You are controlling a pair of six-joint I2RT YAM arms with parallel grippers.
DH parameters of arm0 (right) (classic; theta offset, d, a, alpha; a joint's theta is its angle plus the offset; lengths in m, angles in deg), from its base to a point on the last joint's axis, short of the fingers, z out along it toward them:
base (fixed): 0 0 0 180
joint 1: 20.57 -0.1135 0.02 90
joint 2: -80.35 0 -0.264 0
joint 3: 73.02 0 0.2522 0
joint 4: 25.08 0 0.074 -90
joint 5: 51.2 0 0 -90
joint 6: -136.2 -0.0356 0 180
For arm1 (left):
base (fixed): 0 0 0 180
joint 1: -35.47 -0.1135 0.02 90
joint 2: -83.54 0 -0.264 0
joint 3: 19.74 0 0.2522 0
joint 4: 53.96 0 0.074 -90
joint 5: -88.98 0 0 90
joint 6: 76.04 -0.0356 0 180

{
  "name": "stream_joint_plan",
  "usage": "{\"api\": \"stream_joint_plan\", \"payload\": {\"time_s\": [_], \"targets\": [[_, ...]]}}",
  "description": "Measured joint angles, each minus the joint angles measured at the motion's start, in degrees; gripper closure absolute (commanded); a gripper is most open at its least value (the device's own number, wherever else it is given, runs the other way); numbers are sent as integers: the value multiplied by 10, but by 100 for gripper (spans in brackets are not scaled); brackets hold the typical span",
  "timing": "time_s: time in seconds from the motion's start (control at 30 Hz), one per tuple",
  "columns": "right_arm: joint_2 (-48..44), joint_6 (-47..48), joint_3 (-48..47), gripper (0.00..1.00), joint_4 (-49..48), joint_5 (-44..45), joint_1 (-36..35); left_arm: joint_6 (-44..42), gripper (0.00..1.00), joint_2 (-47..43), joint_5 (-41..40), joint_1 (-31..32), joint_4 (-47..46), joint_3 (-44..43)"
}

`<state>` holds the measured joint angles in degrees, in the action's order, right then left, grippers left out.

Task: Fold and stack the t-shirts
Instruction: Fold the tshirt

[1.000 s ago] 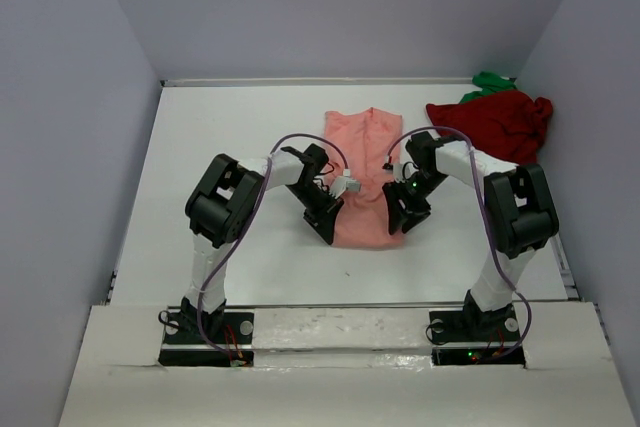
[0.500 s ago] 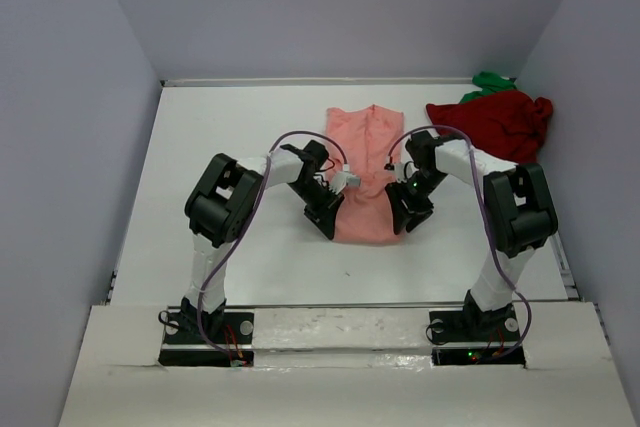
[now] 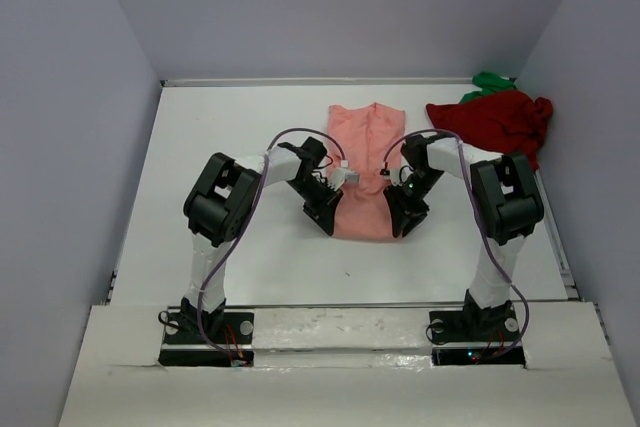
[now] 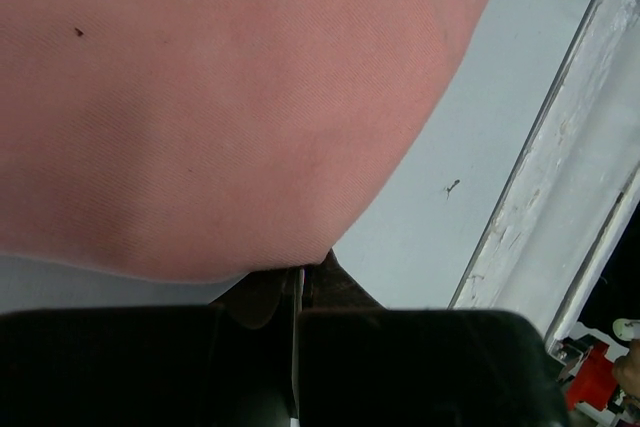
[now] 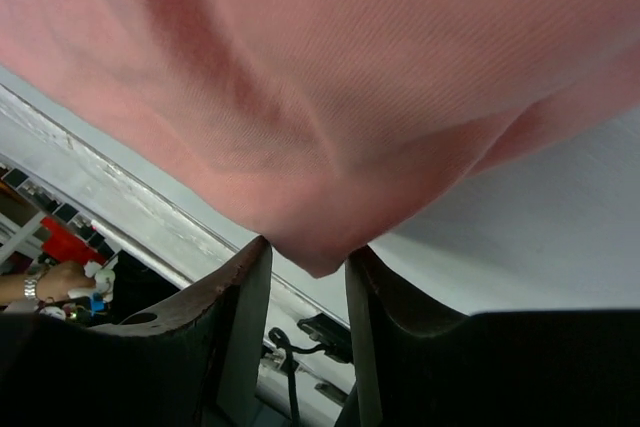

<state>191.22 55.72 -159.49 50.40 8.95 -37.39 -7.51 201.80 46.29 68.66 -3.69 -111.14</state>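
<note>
Two robot arms work over a salmon-pink t-shirt (image 3: 365, 162) at the centre of a white table (image 3: 230, 137), seen from the fixed camera above and behind them. The shirt lies lengthwise, its far end pointing toward the back wall (image 3: 350, 7) and its near end between the two grippers.

The left gripper (image 3: 326, 219) sits at the shirt's near left corner. Its wrist camera shows the fingers (image 4: 400, 357) pressed together with the pink cloth caught at their tips. From there the cloth spreads up and fills most of that view, with bare table showing beyond it.

The right gripper (image 3: 402, 217) is at the near right corner. Its wrist camera shows the two fingers (image 5: 235, 327) standing apart with a rounded fold of the same shirt dipping into the gap. The fold touches or nearly touches both inner faces, and whether the fingers are pressing it yet cannot be told. The cloth here is also lifted clear of the table.

A dark red t-shirt (image 3: 495, 122) lies crumpled at the far right of the table, well apart from the pink one. A bright green t-shirt (image 3: 490, 80) shows only as a small bunch just behind it, in the back right corner.

A purple cable (image 3: 300, 135) loops over each forearm.
</note>
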Motion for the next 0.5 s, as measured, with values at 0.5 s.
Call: {"api": "stream_joint_plan", "payload": {"time_s": [0.5], "targets": [[7,8,-17,100,17,-1,0,-9,100,0,-21,-8,14,-22]]}}
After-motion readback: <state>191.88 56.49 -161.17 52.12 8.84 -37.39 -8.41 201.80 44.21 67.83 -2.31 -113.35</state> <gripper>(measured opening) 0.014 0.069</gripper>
